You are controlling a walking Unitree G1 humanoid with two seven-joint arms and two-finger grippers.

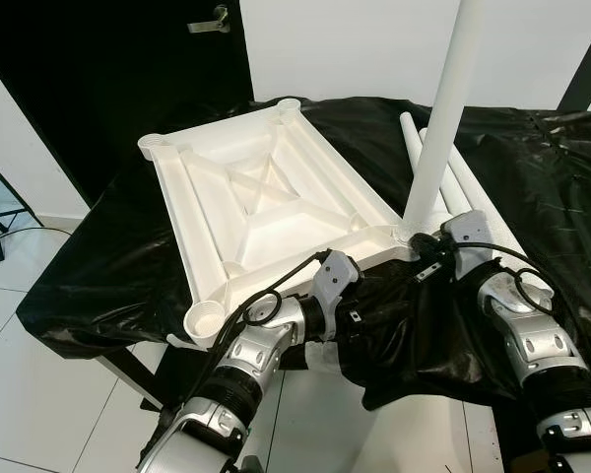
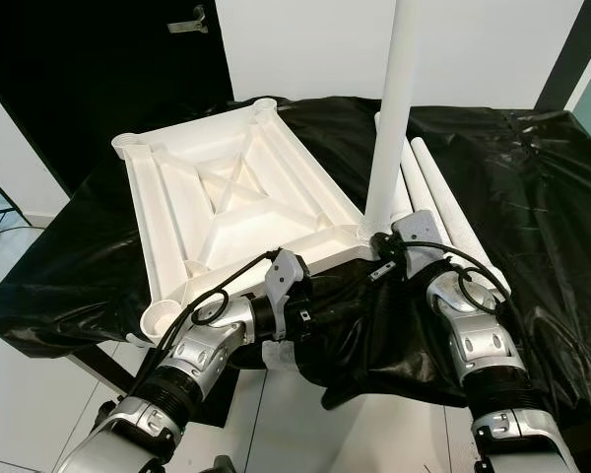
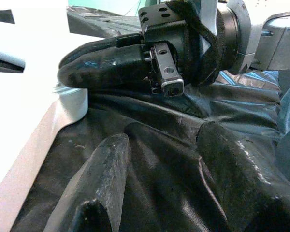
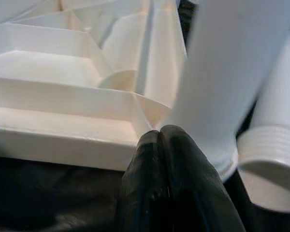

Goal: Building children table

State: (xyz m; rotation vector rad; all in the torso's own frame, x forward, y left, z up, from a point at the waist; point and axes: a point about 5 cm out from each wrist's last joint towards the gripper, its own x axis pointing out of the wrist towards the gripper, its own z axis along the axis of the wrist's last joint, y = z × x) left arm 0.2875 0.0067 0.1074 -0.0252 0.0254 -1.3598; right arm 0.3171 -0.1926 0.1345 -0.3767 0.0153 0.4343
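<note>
Pressed together, the right gripper (image 4: pixel 160 145) fingers nudge the foot of the upright leg (image 1: pixel 443 118) in the tabletop (image 1: pixel 266 197) corner socket just ahead. Spread and empty, the left gripper (image 3: pixel 159 145) hovers above black sheeting (image 3: pixel 150 121) alongside. Push gently, keeping the leg vertical.

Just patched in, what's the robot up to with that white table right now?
The white tabletop lies upside down on the black-covered work table. One white leg stands upright in the corner socket nearest the robot's right side; the other three corner sockets are bare. Spare legs lie on the cover beside it. The right gripper sits shut at the base of the standing leg. The left gripper is open, held above the cover near the tabletop's near edge.
</note>
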